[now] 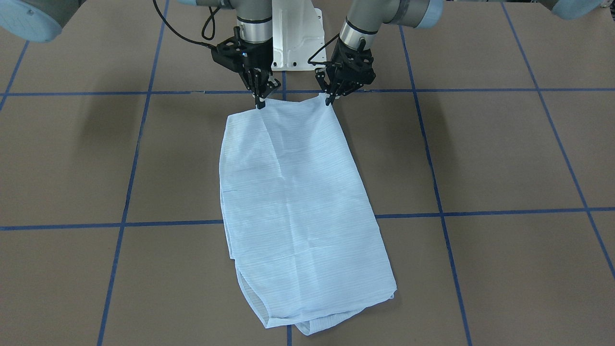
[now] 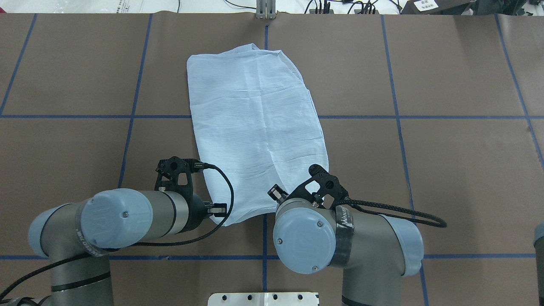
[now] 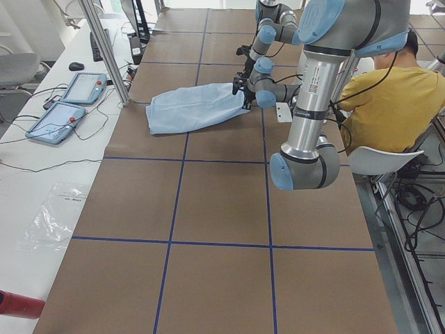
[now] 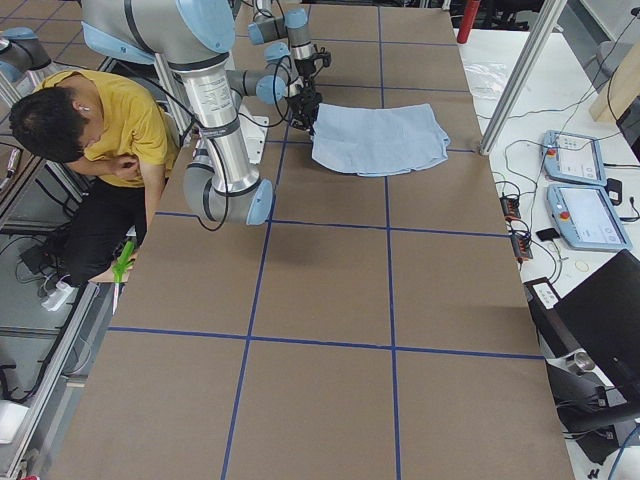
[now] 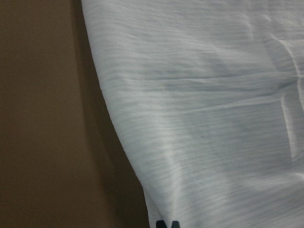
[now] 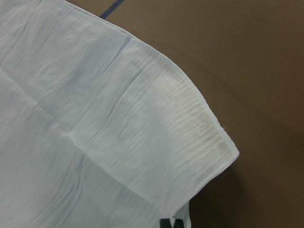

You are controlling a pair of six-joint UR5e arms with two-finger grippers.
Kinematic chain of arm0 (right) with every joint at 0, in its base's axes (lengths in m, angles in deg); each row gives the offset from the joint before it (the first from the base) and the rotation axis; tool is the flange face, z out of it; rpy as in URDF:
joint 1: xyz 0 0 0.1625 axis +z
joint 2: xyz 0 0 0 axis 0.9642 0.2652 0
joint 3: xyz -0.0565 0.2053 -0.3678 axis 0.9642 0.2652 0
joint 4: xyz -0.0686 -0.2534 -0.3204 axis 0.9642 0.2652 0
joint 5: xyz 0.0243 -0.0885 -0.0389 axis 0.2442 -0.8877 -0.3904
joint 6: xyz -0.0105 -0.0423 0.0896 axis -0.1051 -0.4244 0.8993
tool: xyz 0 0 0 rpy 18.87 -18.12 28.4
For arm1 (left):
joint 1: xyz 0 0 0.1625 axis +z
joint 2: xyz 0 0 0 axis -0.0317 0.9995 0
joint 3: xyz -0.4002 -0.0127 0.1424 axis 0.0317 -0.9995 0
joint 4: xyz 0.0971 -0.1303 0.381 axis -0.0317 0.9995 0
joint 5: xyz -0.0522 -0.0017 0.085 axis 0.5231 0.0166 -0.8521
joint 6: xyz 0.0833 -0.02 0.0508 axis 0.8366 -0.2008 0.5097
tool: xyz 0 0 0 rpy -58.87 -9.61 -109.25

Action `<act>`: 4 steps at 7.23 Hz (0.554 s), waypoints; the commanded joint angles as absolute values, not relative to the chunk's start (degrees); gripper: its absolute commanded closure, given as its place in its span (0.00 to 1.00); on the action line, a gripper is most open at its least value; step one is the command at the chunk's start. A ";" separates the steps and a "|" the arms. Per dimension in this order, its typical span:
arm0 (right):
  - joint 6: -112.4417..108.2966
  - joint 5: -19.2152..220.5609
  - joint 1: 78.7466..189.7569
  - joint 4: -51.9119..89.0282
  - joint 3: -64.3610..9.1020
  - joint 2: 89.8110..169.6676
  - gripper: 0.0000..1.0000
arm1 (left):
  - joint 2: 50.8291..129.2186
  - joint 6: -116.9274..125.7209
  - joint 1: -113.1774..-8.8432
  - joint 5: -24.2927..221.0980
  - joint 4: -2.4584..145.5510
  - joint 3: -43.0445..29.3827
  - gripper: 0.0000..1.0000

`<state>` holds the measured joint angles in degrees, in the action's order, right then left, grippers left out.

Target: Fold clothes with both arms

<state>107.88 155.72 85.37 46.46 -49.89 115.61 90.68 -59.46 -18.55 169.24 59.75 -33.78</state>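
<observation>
Light blue cloth [image 1: 298, 202], folded into a long panel, far part flat on the brown surface [image 1: 504, 154] gridded with blue tape [image 1: 480, 90], near end lifted. Far end well away from the robot, near end just in front of the white base [image 1: 295, 38]. Left fingers [image 1: 330, 98] pressed together on the near corner on that arm's side, cloth drawn up into a small peak between them. Right fingers [image 1: 260, 102] likewise pinching the near edge, some way in from the other corner, tips down at the hem. In both wrist views, striped fabric spreading away from dark tips at the lower frame edge, bare surface beside it. Person in yellow [image 3: 389, 104] seated behind the robot.
</observation>
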 commanded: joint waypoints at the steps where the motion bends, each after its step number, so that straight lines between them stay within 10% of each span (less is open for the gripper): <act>1: 108.16 155.52 81.93 56.37 -60.44 115.39 1.00 | 90.56 -59.71 -17.29 171.96 49.72 -46.14 1.00; 4: 104.59 152.56 82.69 59.68 -59.56 111.82 1.00 | 93.79 -59.45 -17.63 175.31 38.50 -51.77 1.00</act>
<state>107.00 154.86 81.97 59.26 -61.75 114.17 92.28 -59.61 -17.40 174.78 41.00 -52.16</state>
